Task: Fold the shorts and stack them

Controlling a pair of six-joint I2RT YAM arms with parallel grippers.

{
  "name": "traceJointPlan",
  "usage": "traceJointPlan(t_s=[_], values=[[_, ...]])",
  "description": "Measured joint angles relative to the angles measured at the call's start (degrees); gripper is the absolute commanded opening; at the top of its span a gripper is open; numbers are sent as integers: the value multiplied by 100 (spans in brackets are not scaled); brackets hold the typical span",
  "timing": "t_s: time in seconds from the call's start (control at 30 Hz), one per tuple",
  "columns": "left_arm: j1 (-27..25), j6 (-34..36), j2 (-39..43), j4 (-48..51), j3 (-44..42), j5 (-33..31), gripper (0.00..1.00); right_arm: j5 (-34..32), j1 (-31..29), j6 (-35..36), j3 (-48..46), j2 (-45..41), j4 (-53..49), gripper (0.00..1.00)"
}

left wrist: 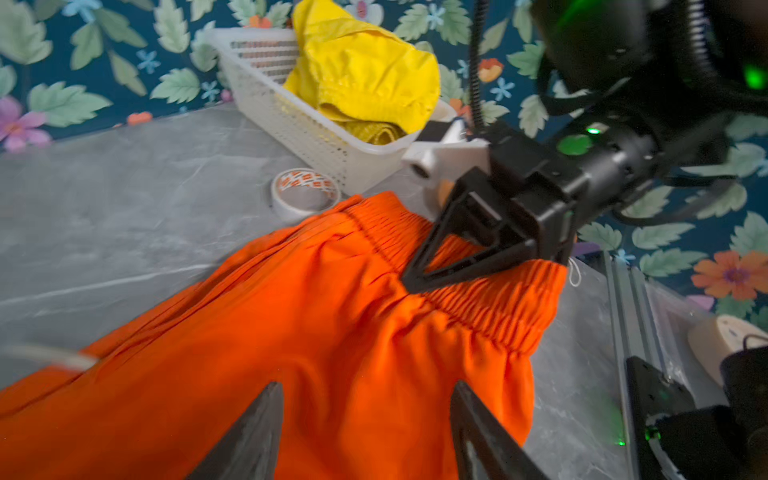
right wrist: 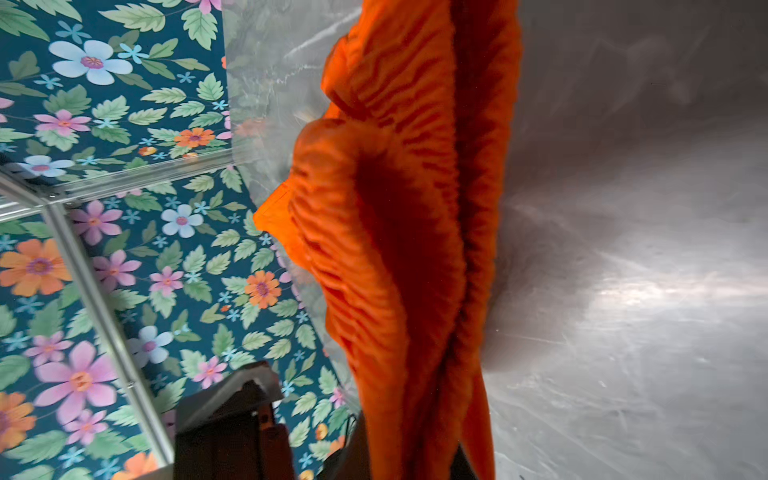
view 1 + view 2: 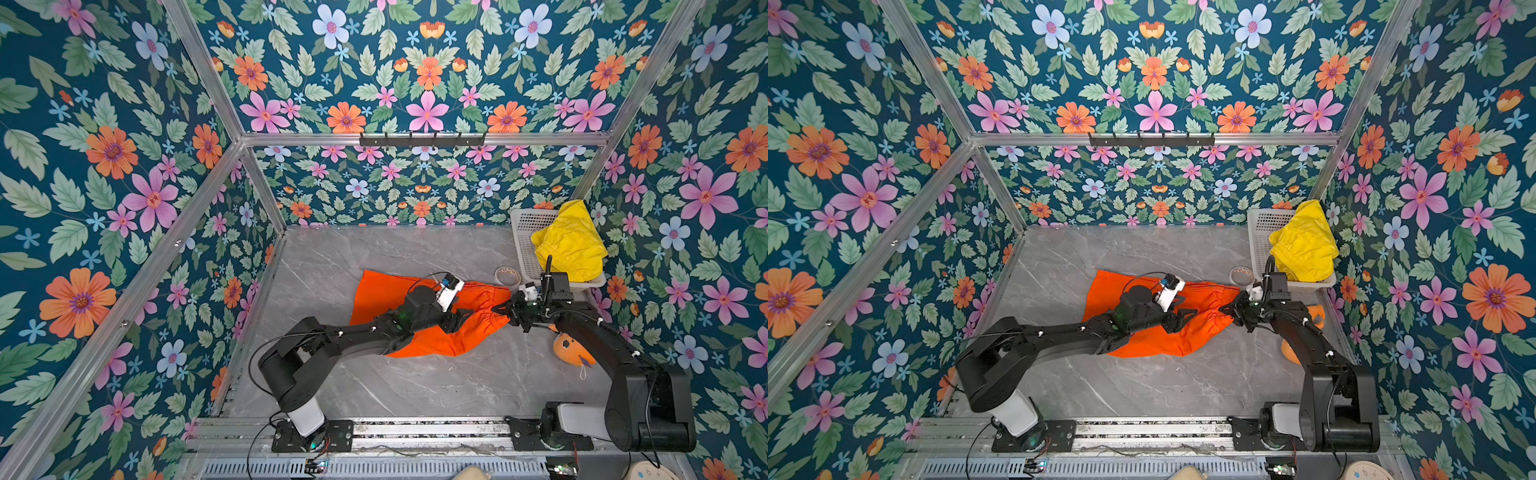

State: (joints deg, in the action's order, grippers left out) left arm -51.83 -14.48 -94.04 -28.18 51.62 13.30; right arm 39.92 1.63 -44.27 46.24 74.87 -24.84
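The orange shorts (image 3: 386, 295) (image 3: 1108, 291) lie crumpled in the middle of the grey table. Their gathered waistband (image 1: 490, 307) points toward the right arm. My right gripper (image 3: 500, 309) (image 3: 1227, 309) (image 1: 415, 278) is shut on that waistband, and the pinched fabric (image 2: 395, 208) fills the right wrist view and hides the jaws. My left gripper (image 3: 459, 318) (image 3: 1183, 316) (image 1: 365, 386) hovers open just over the shorts' cloth near the waistband, holding nothing. The yellow shorts (image 3: 569, 245) (image 3: 1304, 249) (image 1: 365, 79) sit bunched in a basket.
The white mesh basket (image 3: 525, 237) (image 3: 1260, 232) (image 1: 291, 120) stands at the back right corner. A tape roll (image 3: 507, 275) (image 3: 1241, 275) (image 1: 305, 193) lies between it and the orange shorts. An orange plush fish (image 3: 571, 349) (image 3: 1289, 351) lies under the right arm.
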Motion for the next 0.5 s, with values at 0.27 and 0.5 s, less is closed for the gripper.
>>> traceJointPlan(t_s=[0.27,0.5], values=[[1576,-1281,988,2507,-278,-426,61,-914,4,1499,1233,227,-1690,9],[2402,-1700,1178,3268,-916,-225,52,-1554,-70,2269,2190,575,-2446,9]])
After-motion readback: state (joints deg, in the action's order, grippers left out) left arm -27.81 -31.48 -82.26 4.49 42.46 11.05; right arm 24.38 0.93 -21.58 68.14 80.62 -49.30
